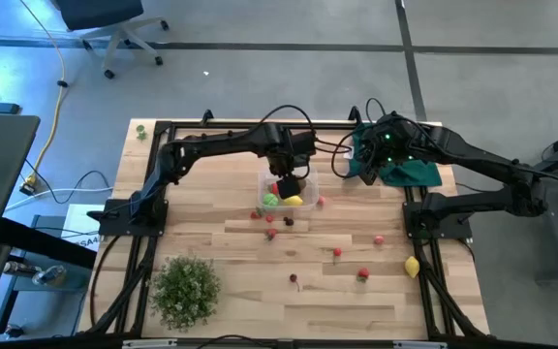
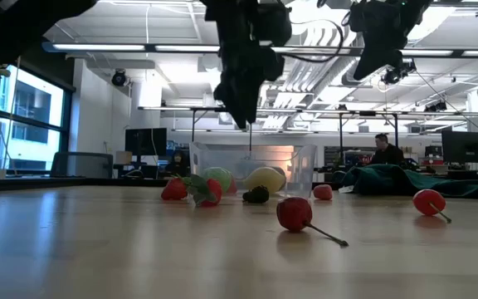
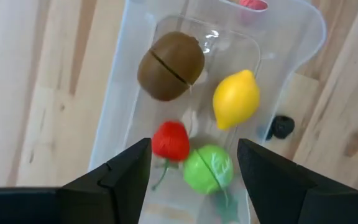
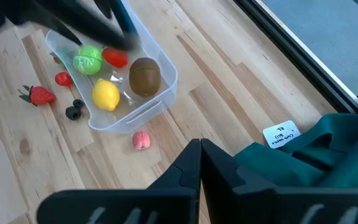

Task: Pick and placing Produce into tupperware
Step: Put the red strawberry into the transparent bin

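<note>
Left claw hanging spread over the tupperware, a red fruit just below it.

The left claw (image 3: 192, 171) sits above the tupperware (image 1: 303, 215), its fingers apart and gripping nothing; inside the tub lie the brown kiwi (image 3: 169, 65), a lemon (image 3: 235, 98), the green ball (image 3: 208, 168) and a small red fruit (image 3: 170, 140) right beneath the claw. From where I stand this looks like a drop-off, so I'd lift straight up clear of the tub wall before swinging away, so nothing gets nudged out. More produce waits on the table (image 1: 356, 305) outside the tub: a strawberry (image 4: 40, 95) and a dark berry (image 4: 73, 112) just beside it, and a second lemon (image 1: 412, 266) well away. The right claw (image 4: 200, 155) is clenched empty over the green cloth (image 1: 417, 173), away from the tub.
</note>
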Controlling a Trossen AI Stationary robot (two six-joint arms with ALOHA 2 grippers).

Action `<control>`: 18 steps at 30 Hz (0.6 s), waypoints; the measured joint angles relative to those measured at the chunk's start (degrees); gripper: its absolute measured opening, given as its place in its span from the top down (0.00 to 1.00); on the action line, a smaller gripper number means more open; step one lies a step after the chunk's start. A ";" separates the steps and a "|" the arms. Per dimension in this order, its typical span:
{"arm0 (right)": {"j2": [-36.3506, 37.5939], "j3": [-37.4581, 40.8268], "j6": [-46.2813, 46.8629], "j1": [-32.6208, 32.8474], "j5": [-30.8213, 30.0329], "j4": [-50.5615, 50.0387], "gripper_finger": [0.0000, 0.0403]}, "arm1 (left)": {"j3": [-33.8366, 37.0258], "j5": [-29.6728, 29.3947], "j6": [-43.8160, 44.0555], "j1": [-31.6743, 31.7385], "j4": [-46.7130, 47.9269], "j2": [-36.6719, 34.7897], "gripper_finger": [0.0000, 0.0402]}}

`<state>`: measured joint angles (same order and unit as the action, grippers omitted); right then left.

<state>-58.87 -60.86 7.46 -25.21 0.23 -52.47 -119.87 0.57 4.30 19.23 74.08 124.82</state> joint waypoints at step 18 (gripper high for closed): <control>0.00 0.00 0.00 0.00 -0.04 0.00 1.00 | 0.02 -11.78 10.88 -14.85 12.68 -11.79 0.49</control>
<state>-58.87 -60.86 7.46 -25.21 0.19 -52.47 -119.85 -11.21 15.18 4.38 86.76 113.03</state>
